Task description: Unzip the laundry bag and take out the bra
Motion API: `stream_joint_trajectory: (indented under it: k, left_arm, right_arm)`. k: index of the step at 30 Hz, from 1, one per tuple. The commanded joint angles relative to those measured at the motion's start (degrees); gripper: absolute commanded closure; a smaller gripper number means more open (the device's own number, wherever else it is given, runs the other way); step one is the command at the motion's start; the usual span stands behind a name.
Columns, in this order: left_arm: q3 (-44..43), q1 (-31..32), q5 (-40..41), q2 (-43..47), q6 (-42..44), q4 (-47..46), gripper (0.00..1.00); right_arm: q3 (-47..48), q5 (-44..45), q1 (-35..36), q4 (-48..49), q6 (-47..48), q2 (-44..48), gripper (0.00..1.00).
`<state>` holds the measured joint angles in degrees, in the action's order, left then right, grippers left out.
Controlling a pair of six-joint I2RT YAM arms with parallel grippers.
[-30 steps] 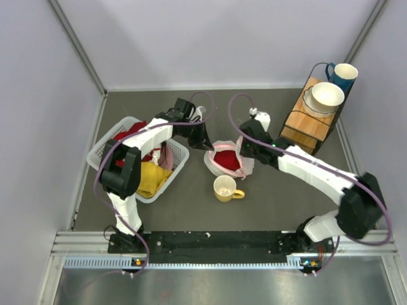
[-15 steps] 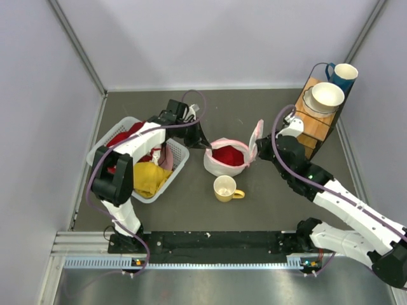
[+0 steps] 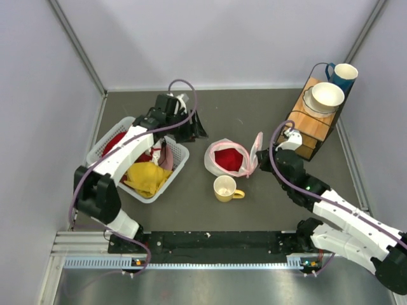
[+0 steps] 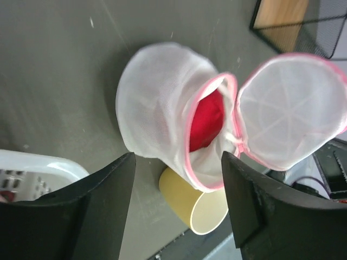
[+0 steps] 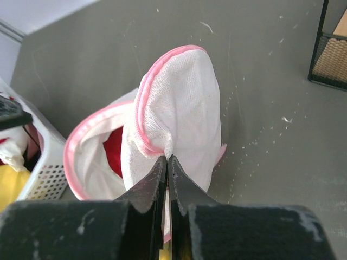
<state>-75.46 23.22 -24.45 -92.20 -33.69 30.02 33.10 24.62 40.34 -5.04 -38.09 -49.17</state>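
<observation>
Pinching together on the pink-trimmed edge of the round mesh lid flap (image 5: 184, 103), the right gripper (image 5: 167, 160) holds it upright at the right side of the rounded, translucent white mesh laundry bag (image 4: 152, 103). The bag's pink zipper stands open, and it sits on the dark table (image 3: 254, 108), just on the far side of the yellow ceramic mug (image 3: 224, 188).

— And the left?

— Jaws apart, nothing between them. The left gripper (image 4: 177, 156) hangs to the far left of the bag, clear of it, beside the white slatted plastic basket (image 3: 172, 173) of red and yellow clothes.

— The bra (image 4: 209, 122)?

— Inside the pouch, by my reading. A rounded mound of red fabric is all that shows through the mouth; cups and straps cannot be made out.

— What could spoil it?

— The bag looks light, and nothing pins its body. If the left fingers reach in and pull while only the flap is held, the whole pouch may ride up with the garment. It could also slide into the mug and tip it. A strap might snag on the zipper teeth. And if the right pinch slips off that thin trim, the flap would likely drop over the opening and block the reach.
</observation>
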Motion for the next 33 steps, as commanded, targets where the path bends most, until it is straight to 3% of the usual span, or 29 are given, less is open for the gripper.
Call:
stream_joint_trajectory:
  k: [1,4,8,12,21,26,27,30,31,32,33]
  left_arm:
    - [-5.5,3.4,10.3,7.7,3.2,-0.6,0.33]
    - [-8.3,9.4,11.6,5.4,4.6,-0.4,0.37]
    - [-13.1,12.5,-0.7,-3.3,1.1,-0.2,0.47]
    - [-15.4,15.9,8.1,-9.2,3.3,3.0,0.46]
    - [-17.1,19.7,14.8,-18.0,4.6,5.0,0.33]
    - [-18.2,21.6,18.4,-20.4,4.3,4.5,0.33]
    - [-18.5,21.9,19.0,-20.7,4.3,4.2,0.36]
    - [-20.2,22.4,19.8,-22.7,5.1,3.4,0.56]
    - [-20.9,22.4,19.5,-23.0,5.4,3.6,0.91]
    - [-22.3,22.1,17.2,-23.2,5.7,4.1,1.0]
    - [-22.8,21.9,15.8,-22.8,5.0,5.1,1.0]
  right_arm:
    - [1.2,1.5,0.4,3.8,0.6,2.9,1.0]
    - [0.6,1.4,0.4,4.3,0.6,3.5,1.0]
    - [0.8,2.4,0.4,3.5,0.1,2.7,1.0]
    - [1.0,2.2,0.4,3.1,-0.1,3.0,1.0]
    - [1.6,2.6,0.2,2.4,0.7,3.1,1.0]
    - [2.0,2.1,0.3,2.5,0.7,2.9,1.0]
    - [2.0,1.7,0.3,2.7,0.6,3.0,1.0]
    - [1.9,1.4,0.3,2.8,0.6,3.0,1.0]
    - [1.9,1.6,0.3,2.8,0.6,3.0,1.0]
    - [1.7,1.7,0.3,2.7,0.6,3.1,1.0]
    - [1.7,2.1,0.3,2.7,0.7,3.2,1.0]
